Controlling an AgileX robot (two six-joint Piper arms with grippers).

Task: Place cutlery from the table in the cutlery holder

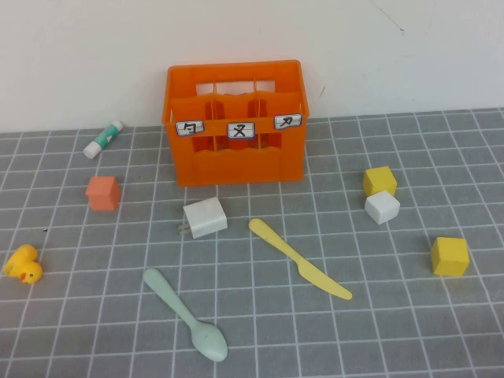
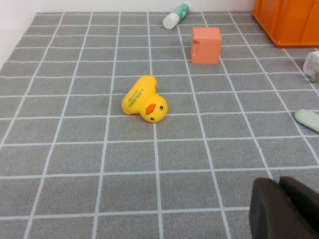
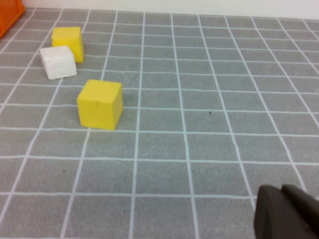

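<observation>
Nothing has been picked up yet, so you are at the very start: choosing a piece of cutlery and an arm to fetch it. The spoon (image 1: 186, 316) lies flat on the table (image 1: 63, 331) toward the near edge, bowl end nearest you, handle running up and to your left. The knife (image 1: 299, 258) lies flat just to its right, slanting the same way, apart from the spoon. Behind both, the orange holder (image 1: 235, 122) stands upright near the wall with its compartments open at the top and nothing in them as far as you can see.

Neither arm shows in the high view. The left gripper (image 2: 285, 209) appears only as a dark corner in its wrist view, well above the table near the yellow duck (image 2: 145, 100); the right gripper (image 3: 288, 211) likewise sits near the yellow cube (image 3: 100, 104). Both sets of fingers are shut; neither appears to hold anything.

The spoon seems the left arm's reach, the knife the right's. Either way, come down across the handle, and steer clear of the white charger (image 1: 205, 218) between cutlery and holder.
</observation>
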